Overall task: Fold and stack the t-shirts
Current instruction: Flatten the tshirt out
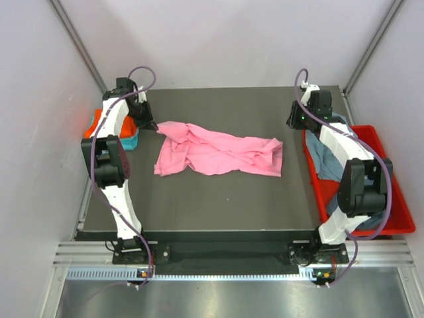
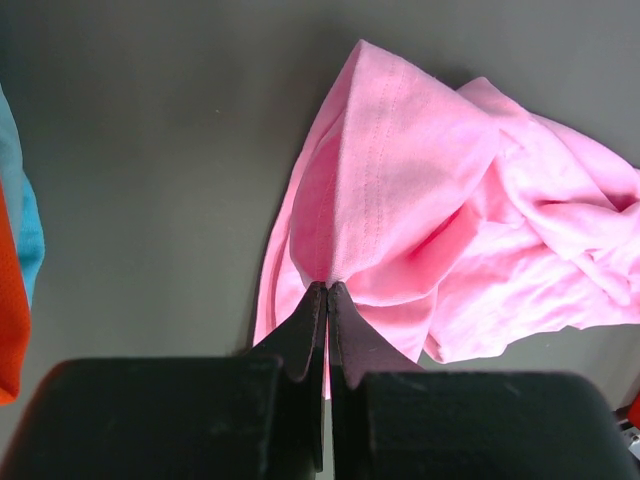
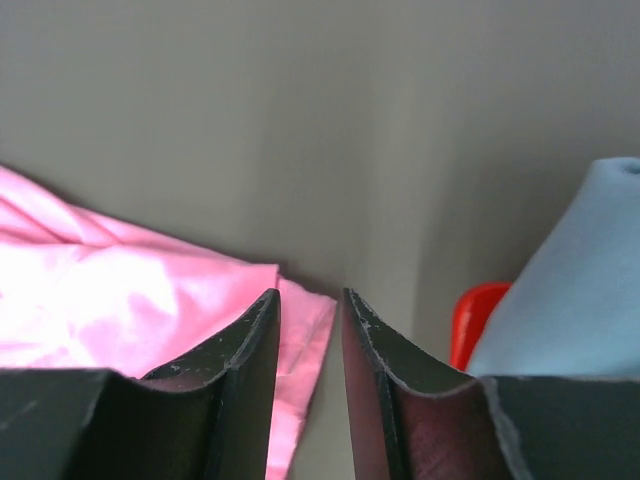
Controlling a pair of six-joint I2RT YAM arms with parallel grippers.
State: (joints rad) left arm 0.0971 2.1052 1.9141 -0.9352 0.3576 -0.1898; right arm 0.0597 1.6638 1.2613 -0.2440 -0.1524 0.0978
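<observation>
A large pink t-shirt lies crumpled in the middle of the dark table. My left gripper is shut on its far-left edge; in the left wrist view the jaws pinch a raised fold of pink t-shirt. My right gripper hovers near the shirt's right end, between it and the bin. In the right wrist view it is narrowly open and empty, with the pink t-shirt's corner lying below it. Folded orange and teal shirts sit at the table's left edge.
A red plastic bin stands on the table's right side with grey-blue shirts in it; the red bin's rim and a grey-blue shirt show in the right wrist view. White walls enclose the table.
</observation>
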